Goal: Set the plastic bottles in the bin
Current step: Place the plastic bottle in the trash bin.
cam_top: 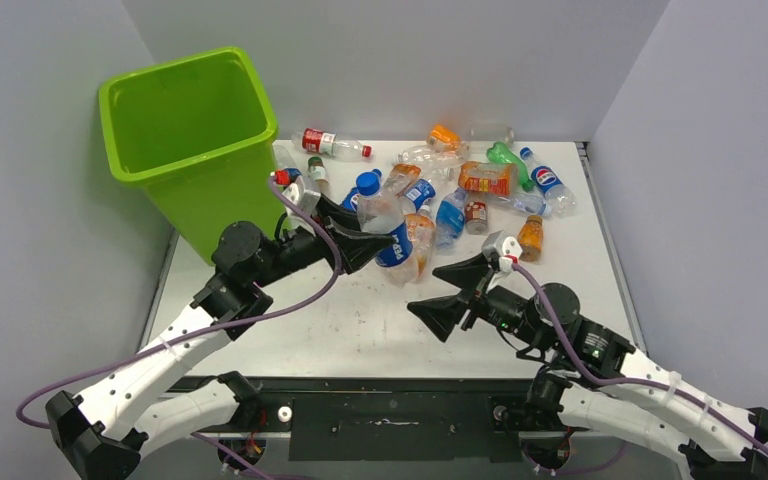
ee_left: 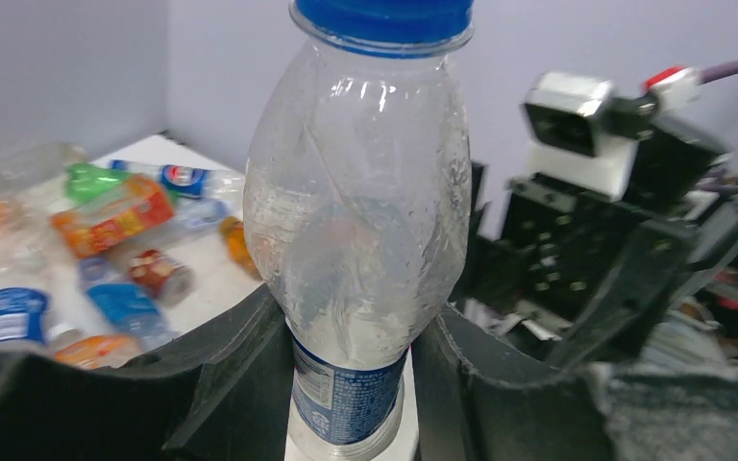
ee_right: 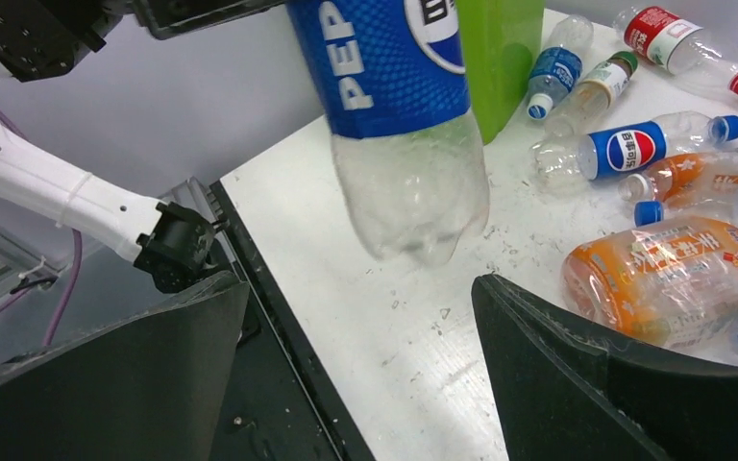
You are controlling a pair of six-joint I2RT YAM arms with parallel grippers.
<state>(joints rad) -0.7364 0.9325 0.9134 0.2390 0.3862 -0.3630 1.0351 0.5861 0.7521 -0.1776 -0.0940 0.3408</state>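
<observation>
Your left tool (cam_top: 365, 240) is clamped on a clear plastic bottle with a blue cap and a blue Pepsi label (cam_top: 385, 222). Both black fingers (ee_left: 240, 384) press in around the label, the cap points up, and the rounded base hangs off the white counter (cam_top: 360, 320). The tall lime-green plastic bin (cam_top: 205, 200) stands close to that tool, on its far-left side in the top view. I can't see any bottles inside the part of the bin that shows. Your right tool (cam_top: 455, 292) has its fingers spread wide apart with nothing between them. The held bottle's base hangs just ahead of it and slightly above. The other plastic bottles (cam_top: 460, 190) lie loose on the counter beyond both tools: clear, orange and green ones, some crushed, with red, blue and orange labels. A crushed orange bottle with an orange wrapper (ee_right: 668, 279) lies nearest the right tool, just past its right finger. It doesn't touch that finger.
</observation>
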